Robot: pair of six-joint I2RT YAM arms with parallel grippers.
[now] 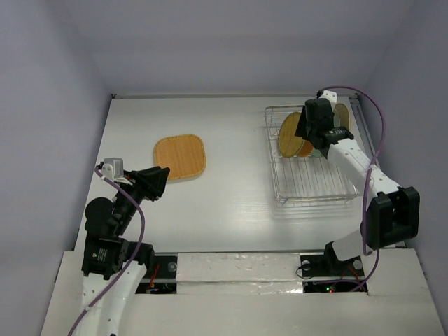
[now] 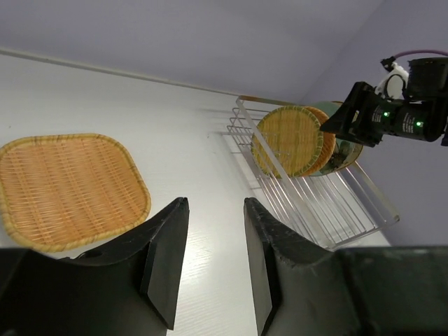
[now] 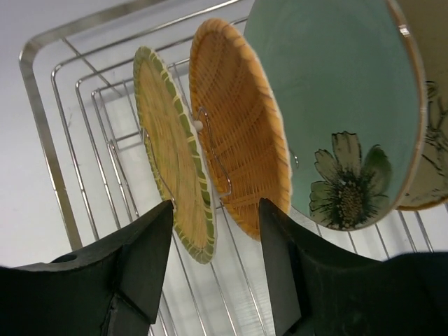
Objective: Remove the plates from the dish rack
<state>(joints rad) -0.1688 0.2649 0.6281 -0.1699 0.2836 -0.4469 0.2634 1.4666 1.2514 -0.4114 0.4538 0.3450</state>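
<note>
**Ana:** Start big; what's the white worktop [image 1: 231, 133] carrying?

**Ben:** A silver wire dish rack [image 1: 311, 190]; I'll place everything else from that. The near half of the rack holds nothing; four plates stand on edge between the tines at its far end.

**Ana:** And the fifth?

**Ben:** The square orange plate [image 1: 180, 157] lies flat on the worktop, well apart from the rack, off to its left in the top view.

**Ana:** Which plates are in the rack?

**Ben:** Seen from the right wrist, going left to right: a yellow woven plate [image 3: 171, 161] with a green-striped edge; an orange woven plate [image 3: 238, 126] just beside it; a pale green plate [image 3: 336, 91] with a flower print low on its face; a beige plate [image 3: 435, 105], mostly cut off by the frame.

**Ana:** The right fingers [image 3: 155, 234]?

**Ben:** Parted, gripping nothing; they hang over the rack's far end, pointed at the two woven plates. Whether they touch one, I cannot tell.

**Ana:** The left fingers [image 2: 173, 231]?

**Ben:** Also spread with nothing between them; farther left of the rack than the square plate, above the worktop just beside that plate's near edge.
</note>
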